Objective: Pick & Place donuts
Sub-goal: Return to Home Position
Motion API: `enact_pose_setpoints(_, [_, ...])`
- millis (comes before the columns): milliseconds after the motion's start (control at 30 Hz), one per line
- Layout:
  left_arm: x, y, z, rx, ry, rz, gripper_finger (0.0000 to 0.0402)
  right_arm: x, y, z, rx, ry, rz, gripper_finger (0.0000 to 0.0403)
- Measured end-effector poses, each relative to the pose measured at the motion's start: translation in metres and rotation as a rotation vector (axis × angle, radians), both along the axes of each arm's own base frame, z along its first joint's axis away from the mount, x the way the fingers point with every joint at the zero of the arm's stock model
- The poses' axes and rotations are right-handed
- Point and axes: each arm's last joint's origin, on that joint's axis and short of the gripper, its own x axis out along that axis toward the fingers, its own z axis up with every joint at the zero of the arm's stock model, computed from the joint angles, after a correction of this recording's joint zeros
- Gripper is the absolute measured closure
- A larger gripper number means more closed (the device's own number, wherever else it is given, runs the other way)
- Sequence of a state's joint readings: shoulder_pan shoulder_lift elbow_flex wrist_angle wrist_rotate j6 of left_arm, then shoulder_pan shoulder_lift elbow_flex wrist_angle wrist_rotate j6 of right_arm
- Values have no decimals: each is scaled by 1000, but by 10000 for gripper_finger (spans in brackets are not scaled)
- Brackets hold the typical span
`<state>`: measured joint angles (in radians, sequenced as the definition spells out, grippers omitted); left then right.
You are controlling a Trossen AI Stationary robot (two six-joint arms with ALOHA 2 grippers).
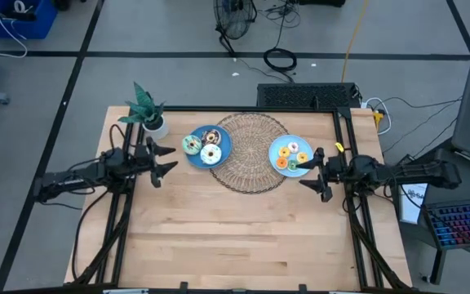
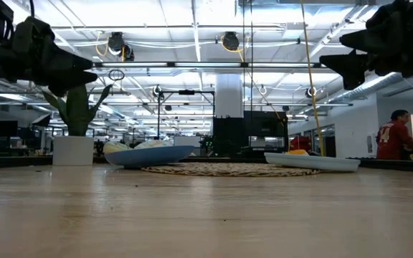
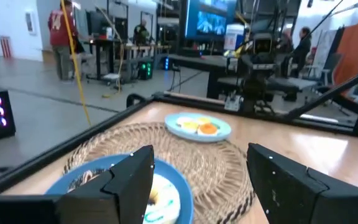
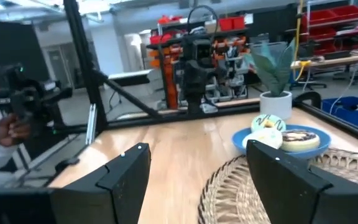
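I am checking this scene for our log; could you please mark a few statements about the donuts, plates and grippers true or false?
1. Three large donuts lie on the dark blue plate. True.
2. The left gripper holds a donut. False: it is open and empty.
3. The small donuts lie on the light blue plate. True.
4. The plant stands by the light blue plate. False: it stands by the dark blue plate.
5. The right gripper is open. True.
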<state>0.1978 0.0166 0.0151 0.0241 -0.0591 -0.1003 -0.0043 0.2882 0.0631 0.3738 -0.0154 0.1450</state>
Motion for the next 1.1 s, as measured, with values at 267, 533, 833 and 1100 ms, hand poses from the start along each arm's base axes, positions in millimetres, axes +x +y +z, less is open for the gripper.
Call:
enact_pose_setpoints(267, [2, -2, -2, 15, 25, 14, 146, 0, -1, -5, -58, 51, -24, 151])
enact_pose_setpoints(533, [3, -1, -3, 14, 32, 14, 146, 0, -2, -6, -53, 67, -47, 151])
enact_pose_setpoints(833, [3, -1, 0, 18, -2, 15, 146, 0, -2, -6, -53, 67, -47, 151])
enact_pose_setpoints(1100, [3, -1, 0, 17, -5, 15, 146, 0, -2, -6, -53, 67, -47, 151])
